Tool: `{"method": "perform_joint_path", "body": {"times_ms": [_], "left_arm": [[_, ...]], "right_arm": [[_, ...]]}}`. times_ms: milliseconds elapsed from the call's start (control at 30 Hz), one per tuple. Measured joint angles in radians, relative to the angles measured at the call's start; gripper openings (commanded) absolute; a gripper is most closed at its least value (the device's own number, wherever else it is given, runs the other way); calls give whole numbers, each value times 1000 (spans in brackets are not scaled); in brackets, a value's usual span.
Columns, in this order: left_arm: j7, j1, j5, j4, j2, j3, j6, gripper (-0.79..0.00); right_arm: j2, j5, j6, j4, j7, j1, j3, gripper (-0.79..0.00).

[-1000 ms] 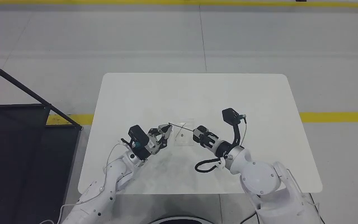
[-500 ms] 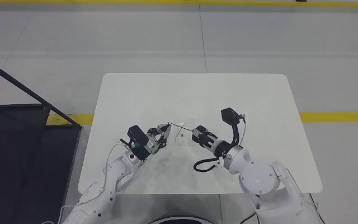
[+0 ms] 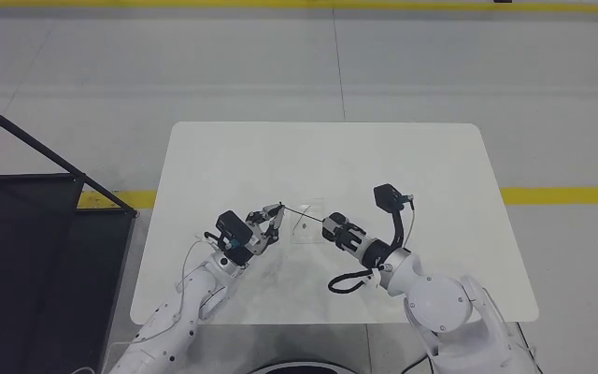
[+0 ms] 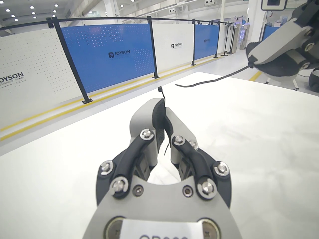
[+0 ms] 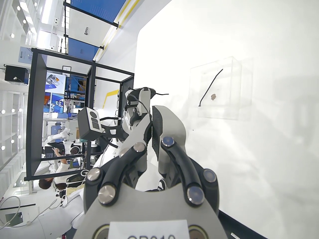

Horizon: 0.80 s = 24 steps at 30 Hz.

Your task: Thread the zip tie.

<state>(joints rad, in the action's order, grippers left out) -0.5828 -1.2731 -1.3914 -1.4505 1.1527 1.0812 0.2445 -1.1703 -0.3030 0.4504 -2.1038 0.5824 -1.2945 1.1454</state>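
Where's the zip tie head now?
Left wrist view: the head pokes out of the left gripper, near the strap tip held by the right gripper.

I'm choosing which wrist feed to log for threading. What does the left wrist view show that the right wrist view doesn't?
Clear only in the left wrist view: the free tip of the black strap short of the head of the zip tie clamped in the left gripper. Only the right wrist view: a clear box on the table with a loose tie lying inside. Both: the two grippers, the black strap pinched in the right one, the tie end poking from the left one, and the white table.
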Motion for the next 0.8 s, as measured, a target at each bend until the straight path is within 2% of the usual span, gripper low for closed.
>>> {"method": "perform_joint_path", "body": {"times_ms": [800], "left_arm": [[-4,0,-7,2,3,0,2,-785]], "right_arm": [[-12,23,46,35,12,52,-18,-785]]}}
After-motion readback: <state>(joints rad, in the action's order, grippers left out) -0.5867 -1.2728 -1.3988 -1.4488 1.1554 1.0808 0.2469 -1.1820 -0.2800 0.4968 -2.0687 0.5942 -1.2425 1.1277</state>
